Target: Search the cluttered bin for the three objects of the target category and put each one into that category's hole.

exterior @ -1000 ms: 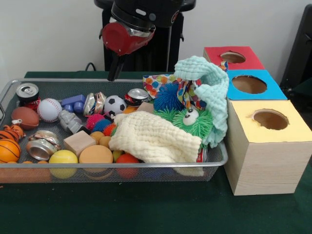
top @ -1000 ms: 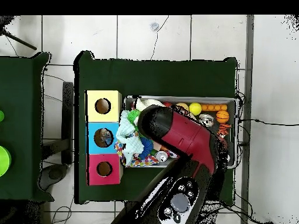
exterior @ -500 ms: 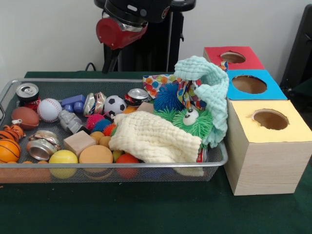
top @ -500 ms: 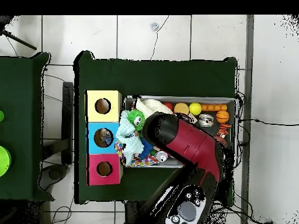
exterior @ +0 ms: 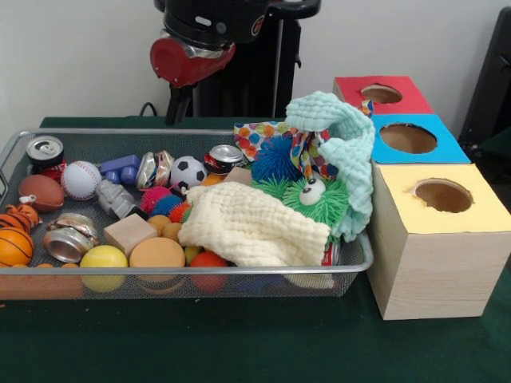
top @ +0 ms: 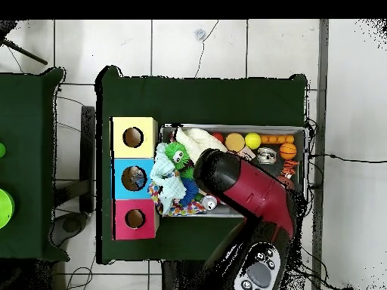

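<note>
- Arm [exterior: 192,40]: I see it raised above the bin's far rim, at about 11 o'clock in the front view; from overhead its red shell [top: 246,189] covers the bin's lower middle.
- Gripper [exterior: 177,100]: a dark tip hangs under the red shell, clear of the contents; I cannot tell how its fingers stand.
- Bin [exterior: 200,267]: a wire-mesh tray on green cloth, full of clutter.
- Bin, 9 o'clock side: baseball [exterior: 81,179], football [exterior: 40,191], basketball [exterior: 13,246], upright can [exterior: 45,153], crushed can [exterior: 68,238].
- Bin, centre: soccer ball [exterior: 188,171], another can [exterior: 225,157], wood block [exterior: 129,232], yellow ball [exterior: 104,259].
- Bin, 3 o'clock side: cream cloth [exterior: 251,227] lying over small balls; green fuzzy toy [exterior: 313,199] with two eyes; blue fuzzy ball [exterior: 275,158]; mint cloth [exterior: 345,144] draped on the rim.
- Boxes, right of the bin, near to far: yellow box [exterior: 435,239], blue box [exterior: 413,137], red box [exterior: 382,92], each with a round top hole.
- The blue box's hole perhaps holds something, seen from overhead.
</note>
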`<state>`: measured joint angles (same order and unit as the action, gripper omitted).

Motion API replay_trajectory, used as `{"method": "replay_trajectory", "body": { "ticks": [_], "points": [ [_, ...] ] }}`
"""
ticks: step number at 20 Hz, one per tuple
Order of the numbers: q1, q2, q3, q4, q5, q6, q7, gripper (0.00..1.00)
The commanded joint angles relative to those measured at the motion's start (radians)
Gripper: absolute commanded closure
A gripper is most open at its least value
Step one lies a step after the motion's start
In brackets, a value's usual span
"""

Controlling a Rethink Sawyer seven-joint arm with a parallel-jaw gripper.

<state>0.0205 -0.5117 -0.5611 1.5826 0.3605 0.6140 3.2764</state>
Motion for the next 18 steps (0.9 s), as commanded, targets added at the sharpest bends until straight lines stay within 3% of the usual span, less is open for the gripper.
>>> {"method": "replay_trajectory", "body": {
  "ticks": [1,4,8,14,18],
  "points": [
    [0.004,-0.001,0.095,0.041,-0.064,-0.017,-0.041,1.00],
    [0.001,-0.040,0.055,-0.019,-0.083,0.125,-0.065,1.00],
    [-0.037,-0.021,0.021,-0.145,-0.118,0.233,-0.084,1.00],
    [-0.047,0.026,0.019,-0.270,-0.113,0.300,0.003,1.00],
    [-0.037,0.019,0.007,-0.260,-0.111,0.302,0.053,1.00]
  ]
}}
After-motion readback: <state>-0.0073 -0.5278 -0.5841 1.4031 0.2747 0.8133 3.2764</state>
